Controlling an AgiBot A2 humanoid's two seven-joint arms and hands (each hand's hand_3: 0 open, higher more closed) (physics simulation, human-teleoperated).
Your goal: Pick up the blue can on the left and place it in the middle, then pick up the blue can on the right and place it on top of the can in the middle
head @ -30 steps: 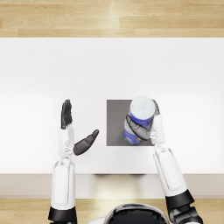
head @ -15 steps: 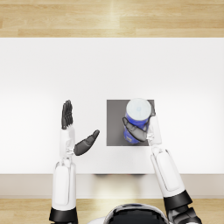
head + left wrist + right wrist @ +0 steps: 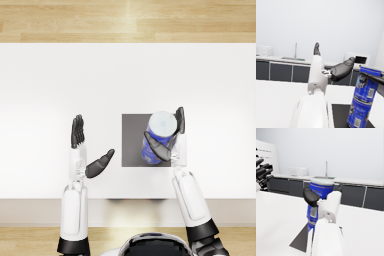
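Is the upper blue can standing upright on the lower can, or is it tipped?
Upright. In the left wrist view the upper blue can sits squarely on the lower can, while the right hand grips it.

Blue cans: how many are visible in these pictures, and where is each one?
2. The lower can stands on the dark mat. The upper can sits stacked on it, held by the right hand. From the head view they overlap, so only the upper one shows clearly.
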